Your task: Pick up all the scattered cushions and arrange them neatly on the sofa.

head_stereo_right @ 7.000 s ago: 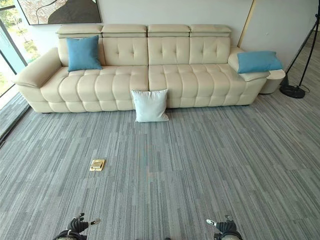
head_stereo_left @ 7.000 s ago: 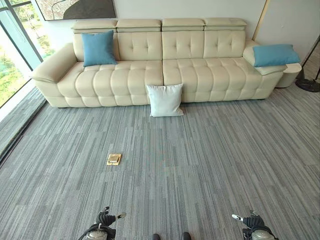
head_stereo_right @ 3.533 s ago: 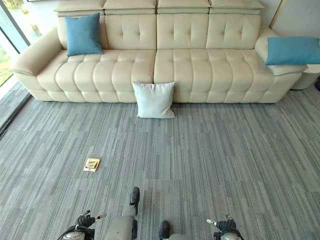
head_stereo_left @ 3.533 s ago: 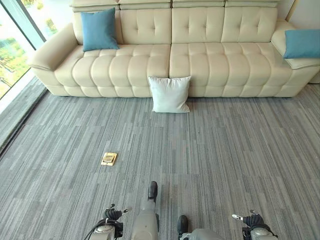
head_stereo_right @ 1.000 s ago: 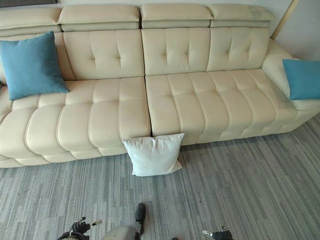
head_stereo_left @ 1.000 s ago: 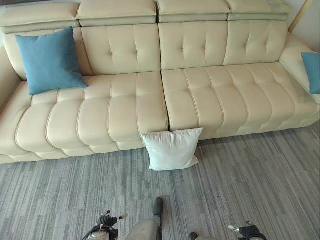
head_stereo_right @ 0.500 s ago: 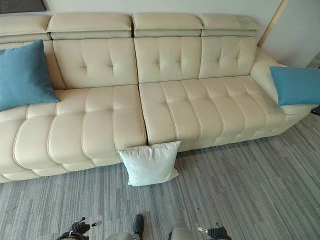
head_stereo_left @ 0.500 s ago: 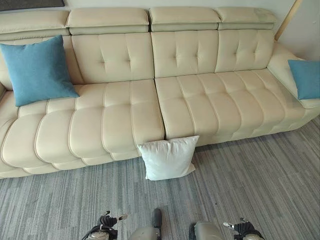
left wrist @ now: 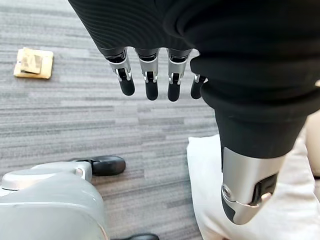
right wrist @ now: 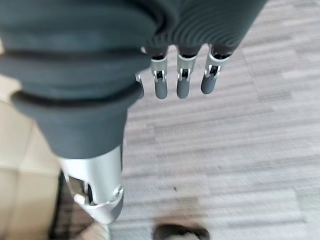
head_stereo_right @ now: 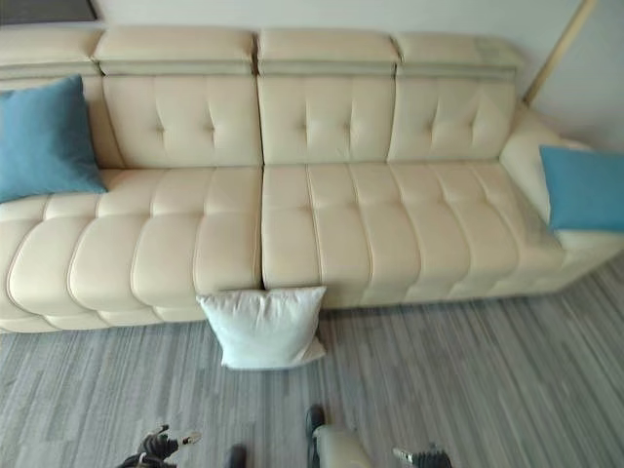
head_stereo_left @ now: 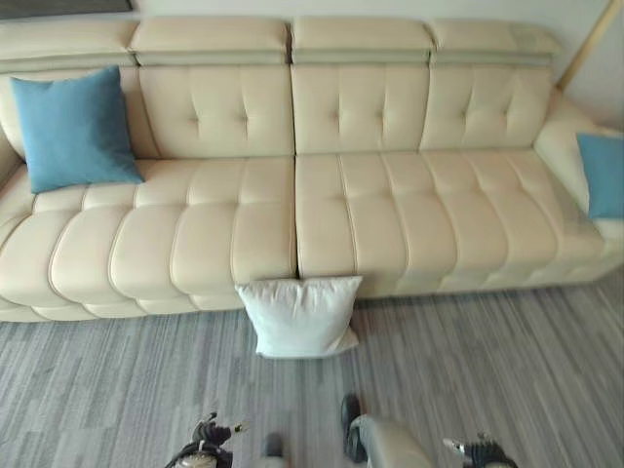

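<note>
I am standing before the cream sofa, both my left hand and right hand hanging relaxed and empty, risking a clumsy fumble of the white cushion leaning against the sofa's front.

My two head eyes look down and forward from standing height at the sofa and the white cushion on the carpet before it, sharing nearly the whole scene with a slight sideways offset. My left wrist camera looks along the left hand at the carpet from close, catching that cushion; the right looks past the right hand at carpet.
</note>
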`<state>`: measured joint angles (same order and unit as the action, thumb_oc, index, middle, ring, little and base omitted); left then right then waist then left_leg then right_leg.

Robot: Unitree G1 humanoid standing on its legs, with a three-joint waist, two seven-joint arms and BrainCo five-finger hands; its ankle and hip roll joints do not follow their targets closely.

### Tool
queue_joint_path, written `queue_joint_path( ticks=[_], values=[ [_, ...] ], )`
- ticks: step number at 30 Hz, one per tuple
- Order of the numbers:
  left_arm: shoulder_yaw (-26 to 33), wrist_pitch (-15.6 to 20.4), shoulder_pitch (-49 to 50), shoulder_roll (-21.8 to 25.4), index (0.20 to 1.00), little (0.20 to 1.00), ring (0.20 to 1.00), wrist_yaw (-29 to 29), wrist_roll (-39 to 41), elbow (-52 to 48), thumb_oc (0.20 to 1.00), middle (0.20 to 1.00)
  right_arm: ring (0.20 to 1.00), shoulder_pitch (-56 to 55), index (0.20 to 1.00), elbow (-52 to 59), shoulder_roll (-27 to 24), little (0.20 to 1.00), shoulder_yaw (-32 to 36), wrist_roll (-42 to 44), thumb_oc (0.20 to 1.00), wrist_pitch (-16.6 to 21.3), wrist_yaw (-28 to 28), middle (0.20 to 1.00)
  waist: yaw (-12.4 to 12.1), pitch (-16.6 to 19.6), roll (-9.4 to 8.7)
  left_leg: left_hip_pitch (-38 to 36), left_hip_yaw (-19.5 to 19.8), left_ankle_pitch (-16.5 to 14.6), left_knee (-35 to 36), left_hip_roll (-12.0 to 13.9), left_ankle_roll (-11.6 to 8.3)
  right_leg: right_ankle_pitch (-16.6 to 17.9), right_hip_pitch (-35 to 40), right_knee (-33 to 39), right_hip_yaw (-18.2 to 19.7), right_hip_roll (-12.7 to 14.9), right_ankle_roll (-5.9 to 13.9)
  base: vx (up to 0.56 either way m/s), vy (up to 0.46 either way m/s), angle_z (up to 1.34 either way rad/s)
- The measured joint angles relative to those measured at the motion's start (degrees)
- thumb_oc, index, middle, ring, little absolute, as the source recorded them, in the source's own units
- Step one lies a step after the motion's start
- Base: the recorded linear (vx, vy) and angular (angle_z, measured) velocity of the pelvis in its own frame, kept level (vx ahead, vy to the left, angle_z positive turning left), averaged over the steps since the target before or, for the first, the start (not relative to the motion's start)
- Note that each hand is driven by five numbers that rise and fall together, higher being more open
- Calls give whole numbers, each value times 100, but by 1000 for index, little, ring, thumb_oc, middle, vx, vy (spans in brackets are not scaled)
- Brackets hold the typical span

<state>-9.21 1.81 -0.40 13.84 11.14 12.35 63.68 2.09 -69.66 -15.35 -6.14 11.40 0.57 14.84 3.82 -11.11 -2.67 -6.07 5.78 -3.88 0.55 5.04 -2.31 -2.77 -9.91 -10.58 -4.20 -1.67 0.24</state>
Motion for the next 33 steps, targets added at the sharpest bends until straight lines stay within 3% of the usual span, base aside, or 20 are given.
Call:
queue_joint_path(
  ticks=[1, 2, 7, 8, 10, 12, 13, 15, 18, 21, 23, 25, 26, 28, 32, 33],
  values=[
    [0, 1, 0, -41, 1000, 1000, 1000, -2, 0, -6, 1000, 1000, 1000, -15, 1000, 30, -47, 1000, -4, 4, 1000, 17, 0, 1000, 33, 14, 68, 2, -21, 36, -161, 8, -45, 147, 72, 138, -80, -40, -24, 196, -174, 4],
    [19, 3, -73, -57, 1000, 1000, 1000, -3, 0, -13, 1000, 1000, 1000, -27, 1000, 36, -63, 1000, -12, 4, 1000, 18, -1, 1000, 59, -9, 91, 1, -54, 2, -247, -24, -95, 279, 152, 253, -144, -73, -266, 138, -128, 18],
    [30, 20, -267, -58, 1000, 1000, 1000, 0, 4, -161, 1000, 1000, 1000, 23, 1000, 63, -75, 1000, -243, -6, 1000, 31, 0, 1000, 30, -189, 1, 656, 156, -4, -1715, -173, -377, 435, 506, 830, -132, -70, -311, 95, -78, 0],
    [42, 25, -232, -53, 1000, 1000, 1000, 3, 5, -176, 1000, 1000, 1000, 104, 1000, 125, -67, 1000, -260, -6, 1000, 24, 1, 1000, -14, -234, 62, 823, 142, 5, -1926, -158, -393, 452, 577, 923, -133, -66, -403, 193, -19, 4],
    [39, 25, -354, -79, 1000, 1000, 1000, 0, 7, -142, 1000, 1000, 1000, 203, 1000, 136, -72, 1000, -272, -9, 1000, 10, 3, 1000, -13, -424, 31, 1206, -227, 34, -1460, -194, -422, 464, 679, 1254, -143, 76, -434, 176, 18, 31],
    [24, 21, -449, -108, 1000, 1000, 1000, 1, 7, -24, 1000, 1000, 1000, 180, 1000, 131, -87, 1000, -275, -15, 1000, 10, 2, 1000, -25, -465, -7, 1206, -490, 383, -81, -245, -416, 480, 777, 1545, -150, 149, -420, 69, 41, 28],
    [25, 19, -413, -105, 1000, 1000, 1000, 2, 7, -55, 1000, 1000, 1000, 260, 1000, 136, -107, 1000, -265, -17, 1000, 16, 6, 1000, -118, -552, 79, 1271, -464, 566, 107, -172, -455, 624, 829, 1550, -161, 110, -346, 175, 119, 2],
    [20, 7, -389, -179, 1000, 1000, 1000, 2, 7, -7, 1000, 1000, 1000, 350, 1000, 143, -163, 1000, -274, -22, 1000, 16, 19, 1000, -160, -648, 298, 1444, -495, 882, 383, -62, -652, 591, 898, 1565, -219, 16, -392, 184, 165, 0],
    [34, 3, -283, -184, 1000, 1000, 1000, 4, 4, -7, 1000, 1000, 1000, 374, 1000, 90, -98, 1000, -300, -69, 1000, 16, 9, 1000, -290, -659, 332, 1312, -492, 989, 432, 3, -564, 651, 993, 1563, -195, 16, -352, 86, 136, -28],
    [28, 8, -208, -226, 1000, 1000, 1000, 3, 3, -9, 1000, 1000, 1000, 243, 1000, 152, -182, 1000, -398, -177, 1000, 8, 47, 1000, -265, -588, 410, 1022, -498, 980, 344, 19, -553, 725, 1073, 1563, -241, 23, -381, 76, 139, -16],
    [30, 13, -254, -225, 1000, 1000, 1000, 4, 1, -16, 1000, 1000, 1000, 169, 1000, 147, -196, 1000, -398, -194, 1000, 5, 74, 1000, -242, -547, 481, 894, -508, 1007, 398, 17, -428, 745, 1063, 1527, -238, 21, -322, 79, 162, -1],
    [36, 17, -262, -171, 1000, 1000, 1000, 4, 0, -53, 1000, 1000, 1000, 96, 1000, 137, -83, 1000, -400, -249, 1000, -7, 76, 1000, -263, -502, 288, 833, -655, 1101, 419, -197, -7, 850, 1086, 1526, -168, 224, -87, 42, 158, -4],
    [34, 15, -260, -155, 1000, 1000, 1000, 3, -1, -60, 1000, 1000, 1000, 44, 1000, 139, -22, 1000, -400, -250, 1000, -6, 76, 1000, -262, -449, 193, 791, -659, 1070, 406, -323, 74, 815, 1132, 1526, -158, 342, -2, -7, 155, 3],
    [33, 23, -269, -97, 1000, 1000, 1000, 2, -1, -80, 1000, 1000, 1000, 33, 1000, 129, 58, 1000, -399, -250, 1000, -7, 71, 1000, -265, -397, 95, 774, -664, 1018, 405, -450, 152, 773, 1137, 1486, -143, 461, 102, -54, 164, -1],
    [22, 12, -312, 237, 1000, 1000, 1000, 11, -1, -126, 1000, 1000, 1000, 220, 1000, 155, 213, 1000, -466, -249, 1000, 10, 28, 1000, -296, -445, -10, 797, -847, 949, 372, -522, 305, 472, 464, 290, 168, 588, 467, -75, 83, -23],
    [24, 27, -405, 319, 1000, 1000, 1000, 31, -1, -155, 1000, 1000, 1000, 357, 1000, 155, 235, 1000, -497, -250, 1000, 7, 4, 1000, -347, -578, -28, 815, -908, 873, 380, -508, 345, 196, 39, -285, 260, 616, 586, -3, -28, -16]
  ],
)
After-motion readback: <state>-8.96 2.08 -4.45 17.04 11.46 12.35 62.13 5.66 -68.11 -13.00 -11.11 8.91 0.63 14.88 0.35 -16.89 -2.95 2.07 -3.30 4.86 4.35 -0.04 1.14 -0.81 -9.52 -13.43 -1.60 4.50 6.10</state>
